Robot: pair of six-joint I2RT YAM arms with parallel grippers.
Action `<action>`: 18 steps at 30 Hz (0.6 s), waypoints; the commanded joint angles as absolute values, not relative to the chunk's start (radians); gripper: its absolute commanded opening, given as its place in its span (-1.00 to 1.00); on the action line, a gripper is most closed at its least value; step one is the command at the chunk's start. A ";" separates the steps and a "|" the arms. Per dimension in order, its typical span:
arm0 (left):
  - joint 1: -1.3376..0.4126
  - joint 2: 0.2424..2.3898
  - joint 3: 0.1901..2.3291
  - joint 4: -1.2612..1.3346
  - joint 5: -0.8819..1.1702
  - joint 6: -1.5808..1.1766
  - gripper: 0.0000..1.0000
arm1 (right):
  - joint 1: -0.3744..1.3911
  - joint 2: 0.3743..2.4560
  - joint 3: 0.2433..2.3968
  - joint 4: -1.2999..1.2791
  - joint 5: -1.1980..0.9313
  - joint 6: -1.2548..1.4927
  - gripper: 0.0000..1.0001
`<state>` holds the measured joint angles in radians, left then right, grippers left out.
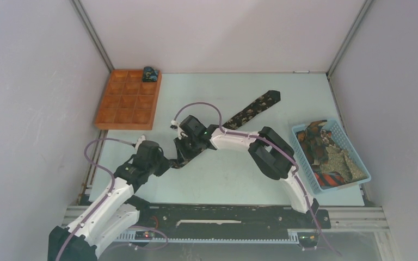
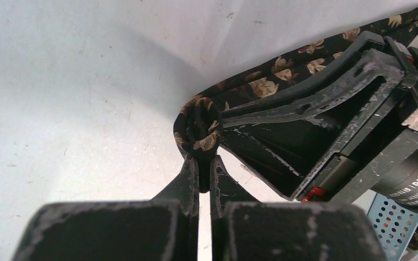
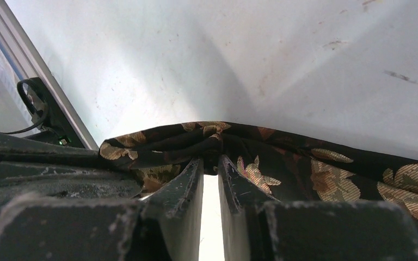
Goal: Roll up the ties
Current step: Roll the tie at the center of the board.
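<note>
A black tie with a tan leaf pattern (image 1: 253,110) lies diagonally across the table, its wide end at the back right. Its narrow end is curled into a small coil (image 2: 198,130). My left gripper (image 2: 202,163) is shut on that coil from the near side. My right gripper (image 3: 210,162) is shut on the tie's fabric (image 3: 283,157) just beside the coil, its fingers (image 2: 315,98) pressed against it. In the top view both grippers (image 1: 182,155) meet at the tie's near end. A small rolled tie (image 1: 150,73) sits in the tray's back right compartment.
An orange compartment tray (image 1: 125,109) stands at the back left. A blue mesh basket (image 1: 334,187) at the right holds several loose ties (image 1: 324,147). White walls close in the table on three sides.
</note>
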<state>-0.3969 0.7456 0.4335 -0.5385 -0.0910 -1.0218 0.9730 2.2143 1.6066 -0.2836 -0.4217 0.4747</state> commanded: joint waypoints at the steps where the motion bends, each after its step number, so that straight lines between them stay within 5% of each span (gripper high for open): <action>1: -0.400 0.760 0.502 -0.528 -0.070 -0.999 -1.00 | 0.993 2.244 1.675 -0.302 -0.420 0.476 -0.61; 18: -0.399 0.869 0.537 -0.464 -0.016 -0.968 -1.00 | 1.003 2.271 1.699 -0.331 -0.417 0.468 -0.62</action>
<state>-0.3969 0.8482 0.4938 -0.5392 -0.0612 -0.9932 0.9932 2.2581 1.6711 -0.3225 -0.4213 0.4744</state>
